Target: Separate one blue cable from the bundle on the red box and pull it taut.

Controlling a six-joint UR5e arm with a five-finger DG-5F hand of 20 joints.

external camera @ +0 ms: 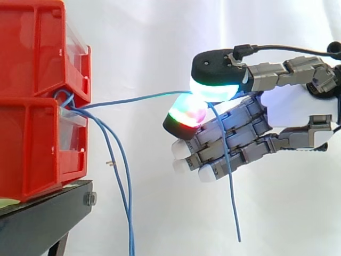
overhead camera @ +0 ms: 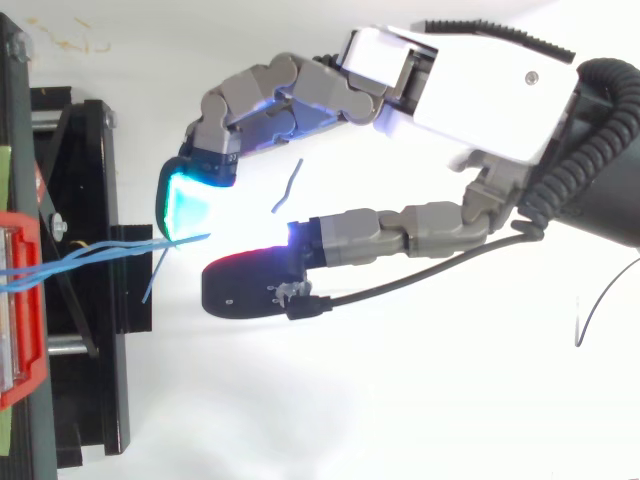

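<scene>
At 9 o'clock in side view: red bins [external camera: 32, 149] stacked on black stand [external camera: 42, 213]. Bundle of spare cables [external camera: 129, 229] leaves gap between bins, droops toward 6 o'clock. One blue cable [external camera: 138, 98] runs toward 3 o'clock, nearly straight with slight bow, into hand [external camera: 298, 109]. Hand pinches it between cyan and red glowing pads [external camera: 213, 88]; other fingers loosely extended. Free tail hangs toward 6 o'clock.

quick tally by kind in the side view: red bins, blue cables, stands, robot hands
red bins: 2, stacked
blue cables: 3
black stand: 1
hand: 1, fingers pinching one blue cable
total: 7
</scene>
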